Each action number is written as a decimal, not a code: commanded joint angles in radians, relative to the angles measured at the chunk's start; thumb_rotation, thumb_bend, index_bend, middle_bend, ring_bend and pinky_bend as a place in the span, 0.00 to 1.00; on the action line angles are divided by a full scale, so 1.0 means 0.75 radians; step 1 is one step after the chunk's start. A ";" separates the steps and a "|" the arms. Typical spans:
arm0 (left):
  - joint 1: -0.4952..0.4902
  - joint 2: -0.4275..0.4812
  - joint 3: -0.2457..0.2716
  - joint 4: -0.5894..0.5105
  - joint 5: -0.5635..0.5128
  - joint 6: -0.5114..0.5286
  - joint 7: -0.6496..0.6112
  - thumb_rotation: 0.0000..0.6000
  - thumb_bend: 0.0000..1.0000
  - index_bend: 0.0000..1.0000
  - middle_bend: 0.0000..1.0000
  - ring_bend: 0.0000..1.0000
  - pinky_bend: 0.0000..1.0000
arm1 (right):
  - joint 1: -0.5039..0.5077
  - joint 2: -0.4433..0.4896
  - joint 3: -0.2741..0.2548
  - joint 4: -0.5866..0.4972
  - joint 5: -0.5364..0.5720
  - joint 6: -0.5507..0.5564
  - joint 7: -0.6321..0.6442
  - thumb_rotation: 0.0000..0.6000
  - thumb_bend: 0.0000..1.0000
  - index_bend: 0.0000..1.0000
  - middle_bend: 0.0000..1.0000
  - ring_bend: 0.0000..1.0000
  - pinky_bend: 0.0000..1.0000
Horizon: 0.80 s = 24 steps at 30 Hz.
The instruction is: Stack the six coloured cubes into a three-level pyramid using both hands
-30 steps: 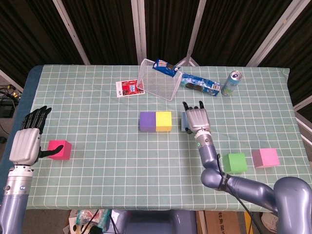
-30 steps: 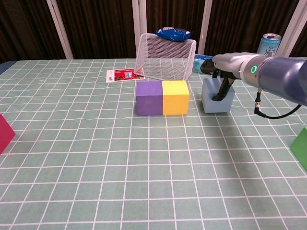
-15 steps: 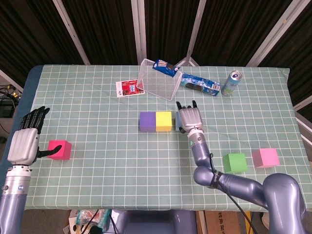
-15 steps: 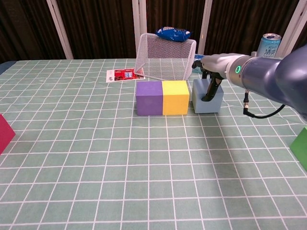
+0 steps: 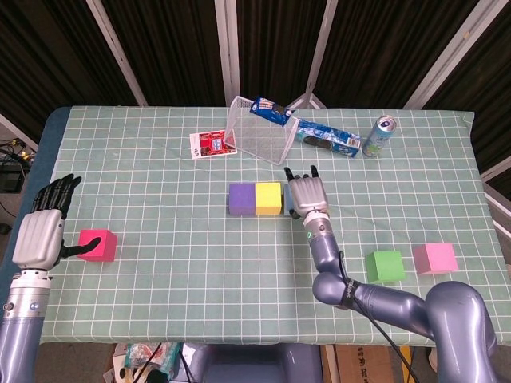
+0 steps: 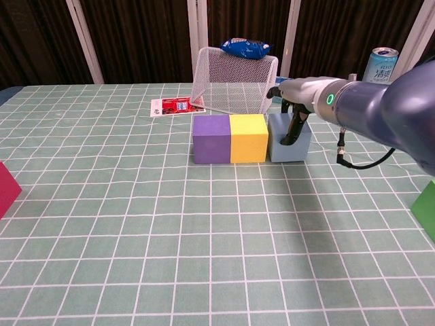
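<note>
A purple cube (image 5: 242, 199) and a yellow cube (image 5: 268, 199) sit side by side mid-table. A light blue cube (image 6: 288, 142) stands right against the yellow cube (image 6: 248, 138). My right hand (image 6: 297, 102) grips it from above, thumb on its front face. In the head view that hand (image 5: 306, 194) hides most of the blue cube. At the left edge, my left hand (image 5: 44, 231) is open with its fingers spread, and its thumb is high above the magenta cube (image 5: 98, 245). A green cube (image 5: 385, 266) and a pink cube (image 5: 435, 258) lie at the right.
A tipped wire basket (image 5: 257, 132) with a blue snack bag (image 5: 271, 110) on it stands behind the row. A cookie pack (image 5: 327, 137) and a drink can (image 5: 378, 136) are at the back right. A red card (image 5: 211, 145) lies to the basket's left.
My right hand slid the light blue cube leftward until it met the yellow cube. The left hand and the other cubes stayed put.
</note>
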 commanded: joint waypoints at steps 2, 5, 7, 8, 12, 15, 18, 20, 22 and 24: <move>0.000 0.000 -0.001 0.000 -0.001 0.000 -0.001 1.00 0.14 0.00 0.02 0.00 0.05 | 0.010 -0.007 -0.003 0.012 0.000 -0.004 0.002 1.00 0.32 0.00 0.40 0.28 0.00; 0.001 0.001 -0.002 0.001 -0.004 -0.001 -0.003 1.00 0.14 0.00 0.02 0.00 0.05 | 0.021 -0.015 -0.003 0.023 -0.002 -0.008 0.005 1.00 0.32 0.00 0.40 0.28 0.00; 0.001 0.002 -0.002 0.003 -0.006 -0.003 -0.004 1.00 0.14 0.00 0.02 0.00 0.05 | 0.026 -0.020 -0.004 0.030 -0.007 -0.011 0.009 1.00 0.32 0.00 0.40 0.28 0.00; 0.001 0.002 -0.002 0.003 -0.006 -0.003 -0.004 1.00 0.14 0.00 0.02 0.00 0.05 | 0.029 -0.022 -0.005 0.035 -0.008 -0.013 0.010 1.00 0.32 0.00 0.40 0.28 0.00; 0.001 0.002 -0.002 0.004 -0.007 -0.003 -0.004 1.00 0.14 0.00 0.02 0.00 0.05 | 0.041 -0.032 -0.007 0.049 -0.006 -0.020 0.009 1.00 0.32 0.00 0.40 0.28 0.00; 0.002 0.002 -0.002 0.006 -0.009 -0.004 -0.005 1.00 0.14 0.00 0.02 0.00 0.05 | 0.047 -0.040 -0.010 0.061 -0.002 -0.024 0.009 1.00 0.32 0.00 0.40 0.28 0.00; 0.002 0.002 -0.003 0.008 -0.011 -0.004 -0.006 1.00 0.14 0.00 0.02 0.00 0.05 | 0.052 -0.048 -0.012 0.072 0.002 -0.025 0.010 1.00 0.32 0.00 0.40 0.28 0.00; 0.003 0.003 -0.003 0.009 -0.012 -0.004 -0.007 1.00 0.14 0.00 0.02 0.00 0.05 | 0.055 -0.052 -0.013 0.079 0.002 -0.026 0.011 1.00 0.32 0.00 0.40 0.28 0.00; 0.003 0.004 -0.003 0.010 -0.014 -0.005 -0.007 1.00 0.14 0.00 0.02 0.00 0.05 | 0.056 -0.057 -0.014 0.086 0.000 -0.024 0.012 1.00 0.32 0.00 0.40 0.28 0.00; 0.003 0.005 -0.002 0.011 -0.020 -0.008 -0.005 1.00 0.14 0.00 0.02 0.00 0.05 | 0.058 -0.061 -0.016 0.093 0.000 -0.023 0.012 1.00 0.32 0.00 0.40 0.28 0.00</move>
